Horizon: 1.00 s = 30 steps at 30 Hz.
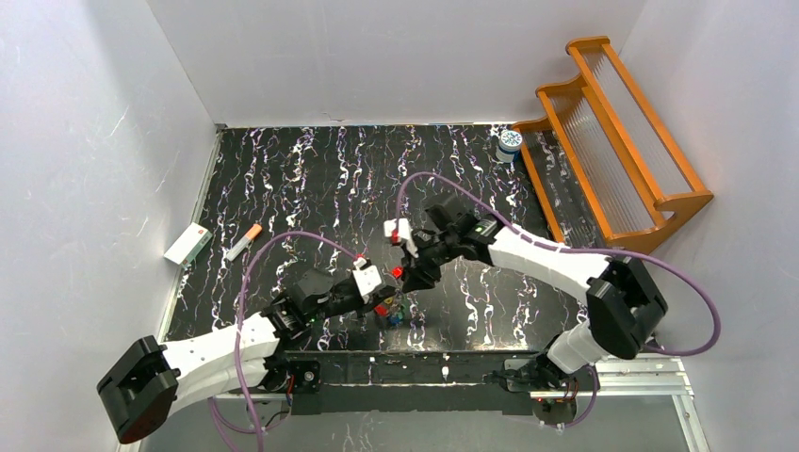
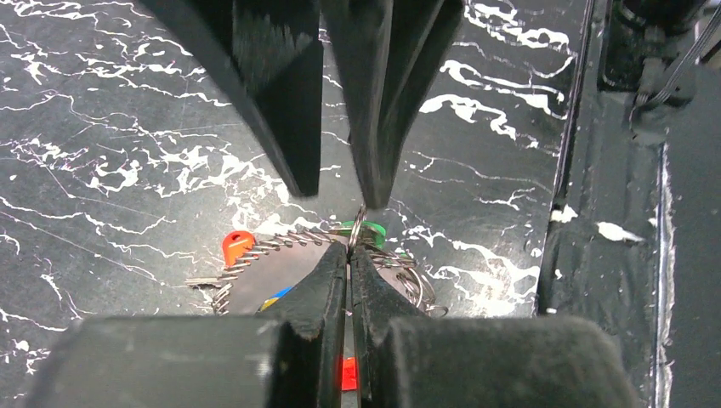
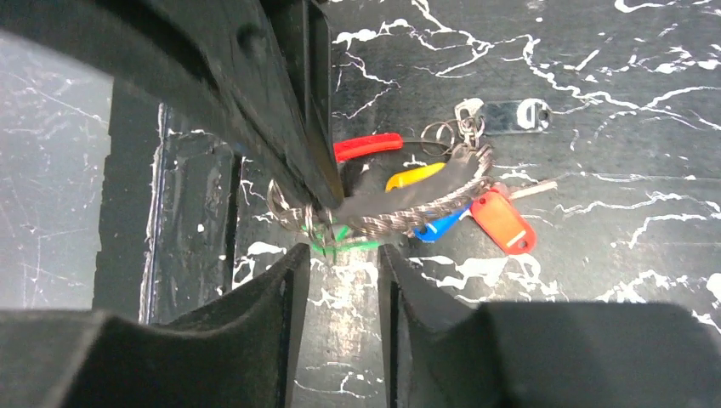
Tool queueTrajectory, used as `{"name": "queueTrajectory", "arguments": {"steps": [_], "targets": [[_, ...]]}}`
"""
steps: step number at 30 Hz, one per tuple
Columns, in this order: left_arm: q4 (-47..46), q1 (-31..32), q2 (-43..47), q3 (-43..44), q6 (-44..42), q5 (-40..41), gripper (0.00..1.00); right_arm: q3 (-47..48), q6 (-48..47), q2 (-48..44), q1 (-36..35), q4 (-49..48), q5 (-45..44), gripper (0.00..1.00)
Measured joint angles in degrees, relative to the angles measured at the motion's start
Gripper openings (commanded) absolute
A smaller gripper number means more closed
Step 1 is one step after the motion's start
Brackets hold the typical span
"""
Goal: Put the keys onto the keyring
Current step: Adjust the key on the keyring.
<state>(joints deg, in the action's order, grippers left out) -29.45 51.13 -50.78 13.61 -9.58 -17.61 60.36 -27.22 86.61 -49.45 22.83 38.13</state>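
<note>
One bunch, the keys (image 3: 412, 177): red, yellow, blue and green heads hanging from my left gripper above the black marbled table (image 1: 311, 179), down at 6 o'clock in the top view, close to my bases.
Loop, the keyring (image 2: 358, 223): thin wire standing up at the bunch's edge, green head just beside it.
Left gripper (image 2: 349, 255): clamped on the keyring, wire nipped between my pads, sitting at 10 o'clock of the bunch.
Right gripper (image 3: 343, 252): fingers parted, nothing in them, at 1 o'clock of the bunch; one tip right above the loop, contact I cannot tell.
Braided cord (image 3: 417, 204): curled across the keys, red tag (image 3: 503, 221) at its 3 o'clock.
Jar (image 1: 510, 143): far off at 2 o'clock, beside the orange rack (image 1: 612, 141).
</note>
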Motion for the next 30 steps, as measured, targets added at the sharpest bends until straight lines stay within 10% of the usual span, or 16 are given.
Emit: {"name": "queueTrajectory", "arguments": {"steps": [17,30], "targets": [[-19.5,0.0,4.1,-7.4,12.8,1.8,0.00,-16.0,14.3,-10.0,9.2,-28.6,20.3,0.42],[-21.2,0.0,5.7,-7.8,14.3,2.1,0.00,-16.0,15.9,-6.0,9.3,-30.3,20.6,0.01]]}}
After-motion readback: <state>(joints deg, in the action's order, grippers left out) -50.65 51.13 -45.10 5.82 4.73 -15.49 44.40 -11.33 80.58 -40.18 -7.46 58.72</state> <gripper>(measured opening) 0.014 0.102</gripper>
